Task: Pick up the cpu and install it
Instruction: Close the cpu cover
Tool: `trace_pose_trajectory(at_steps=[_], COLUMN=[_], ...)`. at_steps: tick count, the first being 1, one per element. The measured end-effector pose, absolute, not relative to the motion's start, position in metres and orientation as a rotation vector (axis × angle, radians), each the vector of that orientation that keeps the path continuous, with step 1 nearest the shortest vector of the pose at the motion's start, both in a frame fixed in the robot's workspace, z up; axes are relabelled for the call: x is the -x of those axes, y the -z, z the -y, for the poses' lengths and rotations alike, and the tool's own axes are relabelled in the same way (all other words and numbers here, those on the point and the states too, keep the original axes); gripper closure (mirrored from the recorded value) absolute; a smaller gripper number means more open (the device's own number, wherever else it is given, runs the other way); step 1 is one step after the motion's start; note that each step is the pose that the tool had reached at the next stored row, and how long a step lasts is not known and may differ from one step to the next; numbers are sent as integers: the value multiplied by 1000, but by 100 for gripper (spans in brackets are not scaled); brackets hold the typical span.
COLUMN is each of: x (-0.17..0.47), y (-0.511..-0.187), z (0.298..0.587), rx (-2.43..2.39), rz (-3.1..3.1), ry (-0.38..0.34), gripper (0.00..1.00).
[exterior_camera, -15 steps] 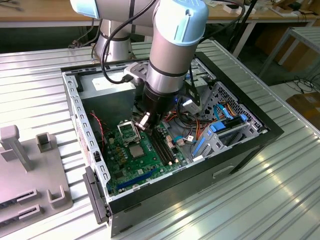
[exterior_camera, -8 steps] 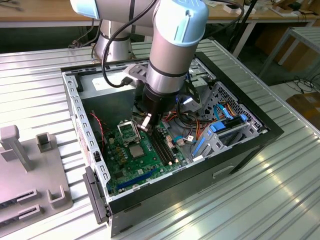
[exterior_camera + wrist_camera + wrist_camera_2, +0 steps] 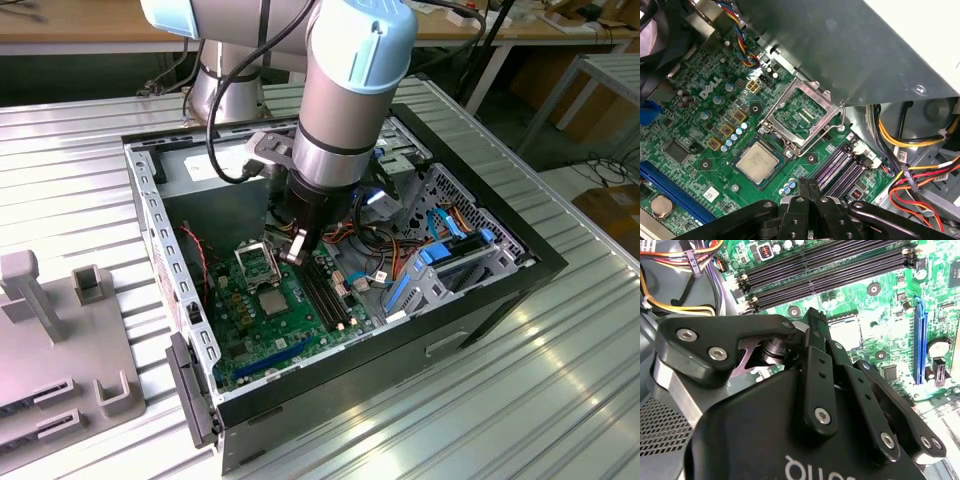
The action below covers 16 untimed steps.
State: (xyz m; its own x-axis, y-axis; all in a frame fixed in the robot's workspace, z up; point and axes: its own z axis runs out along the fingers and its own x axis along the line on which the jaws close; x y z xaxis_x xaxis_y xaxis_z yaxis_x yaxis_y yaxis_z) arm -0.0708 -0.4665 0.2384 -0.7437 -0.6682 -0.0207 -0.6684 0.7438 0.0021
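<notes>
So the cpu [image 3: 758, 159] is lying flat on the green motherboard [image 3: 685, 165], just below and to one side of the claw [image 3: 808, 186] tips, not touching them. The claw hangs over the board with its fingers pinched together, nothing in them. The socket frame [image 3: 802, 112] is flipped open beyond the cpu, and the RAM slots [image 3: 837, 172] are right beside the claw.

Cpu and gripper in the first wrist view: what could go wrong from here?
The cpu sits on the motherboard with the hinged load frame raised beside it, so nothing clamps it; a knock could shift it. The gripper, shut, hangs low next to the memory slots, so a sideways move might scrape them. Loose cables nearby could snag on it.
</notes>
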Motion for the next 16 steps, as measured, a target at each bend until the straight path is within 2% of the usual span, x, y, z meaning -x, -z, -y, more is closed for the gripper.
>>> trace_pose_trajectory(at_steps=[16], x=[71], y=[-233], z=[445], rx=[1233], rz=[-2866], ry=[-29], gripper=[89])
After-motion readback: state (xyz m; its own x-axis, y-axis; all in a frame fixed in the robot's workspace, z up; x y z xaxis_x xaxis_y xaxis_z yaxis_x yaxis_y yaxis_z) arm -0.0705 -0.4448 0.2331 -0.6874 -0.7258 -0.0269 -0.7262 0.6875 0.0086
